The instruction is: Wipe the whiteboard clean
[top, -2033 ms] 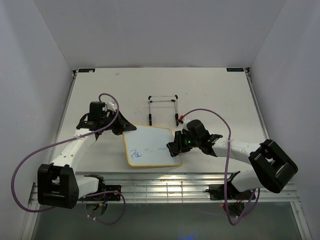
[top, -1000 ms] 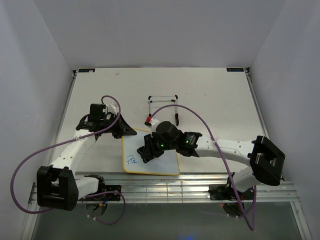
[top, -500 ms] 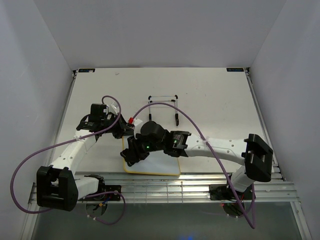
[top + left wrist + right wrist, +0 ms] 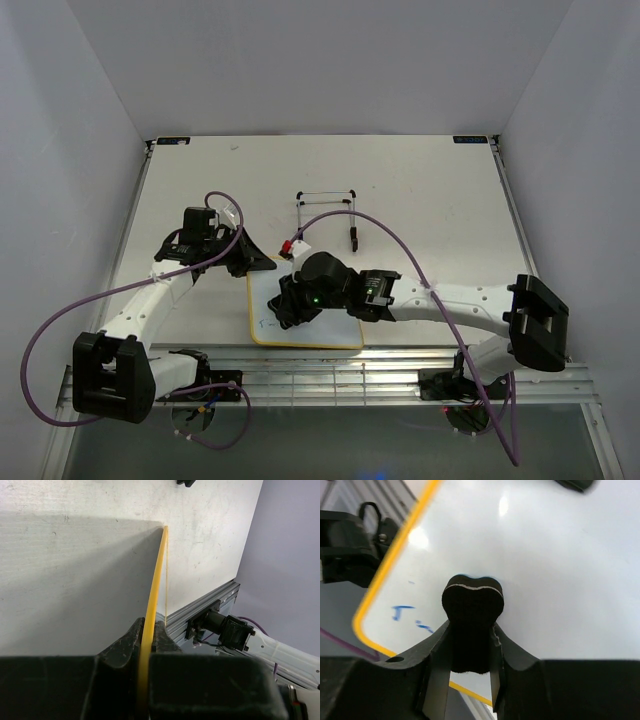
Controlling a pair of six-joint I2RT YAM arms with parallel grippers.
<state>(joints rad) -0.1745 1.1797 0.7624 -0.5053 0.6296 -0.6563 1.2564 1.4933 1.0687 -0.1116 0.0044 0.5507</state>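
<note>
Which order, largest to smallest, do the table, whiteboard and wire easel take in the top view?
1. table
2. whiteboard, though partly covered
3. easel, clearly the smallest

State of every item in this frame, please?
whiteboard: mostly wiped, a few blue marks left near one corner
eraser: clamped in the right gripper, over the board
left gripper: shut on the whiteboard's yellow edge
right gripper: shut on the eraser
wire easel: standing empty behind the board
</note>
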